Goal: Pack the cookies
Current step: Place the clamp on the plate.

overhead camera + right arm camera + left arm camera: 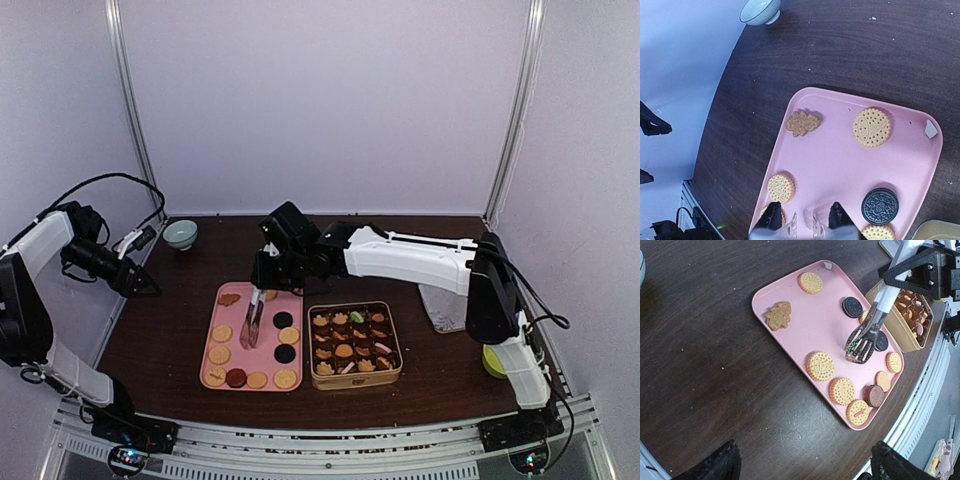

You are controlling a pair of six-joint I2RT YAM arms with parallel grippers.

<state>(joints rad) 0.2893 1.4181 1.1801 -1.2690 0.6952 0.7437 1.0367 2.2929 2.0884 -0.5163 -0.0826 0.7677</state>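
Cookies (820,366): round tan ones, a few dark ones and a tree-shaped one lay scattered on the pink tray (800,325); more filled the compartments of the box (354,380) just right of the tray.
Tongs (865,337): ends over the tray's middle, beside a dark cookie (881,341); contact with the tray unclear.
Right gripper (805,217): fingers pinched the tongs' handle above the tray.
Left gripper (805,465): fingers spread wide, well left of the tray.
Bowl (760,11): beyond the tray's far left corner.

A pink tray (254,358) lay on the table (160,330); tongs (861,344) hung over it, a tin (354,380) sat beside it, a bowl (180,234) well behind it.
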